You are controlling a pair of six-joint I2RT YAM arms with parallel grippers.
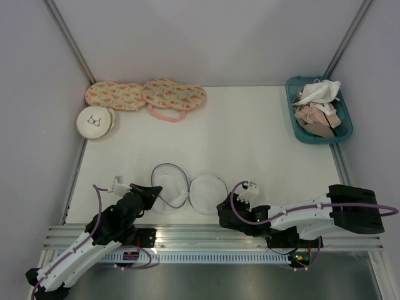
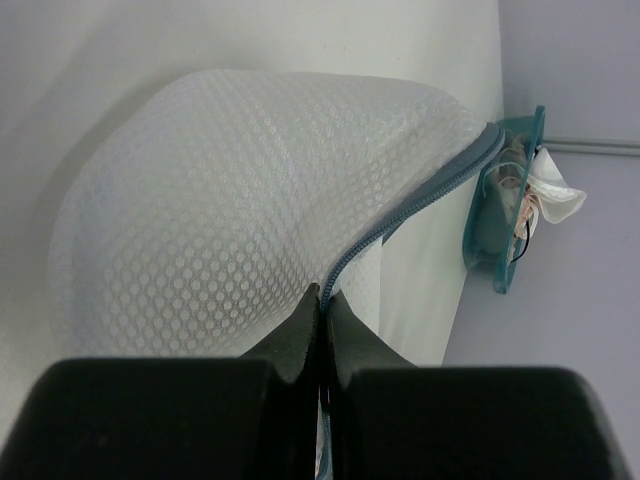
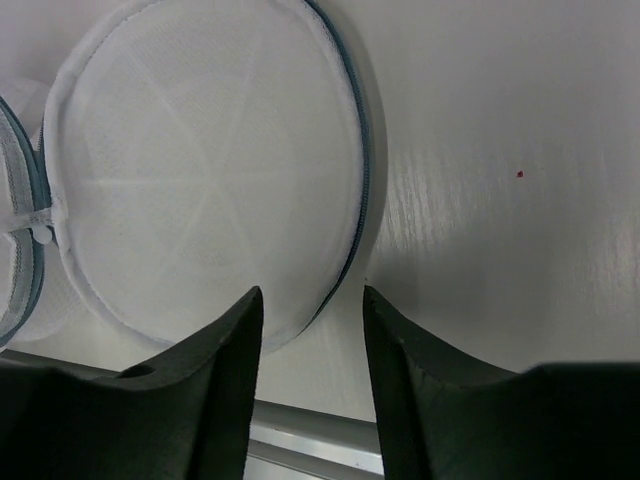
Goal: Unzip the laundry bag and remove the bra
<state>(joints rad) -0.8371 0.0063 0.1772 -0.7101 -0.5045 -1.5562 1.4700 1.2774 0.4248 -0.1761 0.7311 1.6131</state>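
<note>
Laundry bag (image 1: pixel 187 190): unzipped, splayed in two halves on bench (image 1: pixel 250 137). Left fingers (image 2: pixel 290 340) clenched on bag's left-half zipper rim (image 2: pixel 420 205); hold firm as anchor. Right gripper (image 3: pixel 312 295) parted, empty, over bag's right-half near edge. Lower squarely, pinch rim only, spread slowly. Can't make out bra inside.

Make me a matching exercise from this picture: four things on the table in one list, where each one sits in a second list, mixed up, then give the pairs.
Things
1. round white mesh laundry bag with a dark zipper rim
2. teal plastic basket
3. cream round pouch printed with a bra drawing
4. pink patterned bra-shaped cases

Places
A. far left corner
B. near edge, centre
C. far right corner
D. left edge, slightly nearer than the corner

Pairs: 1-B, 2-C, 3-D, 4-A
</note>
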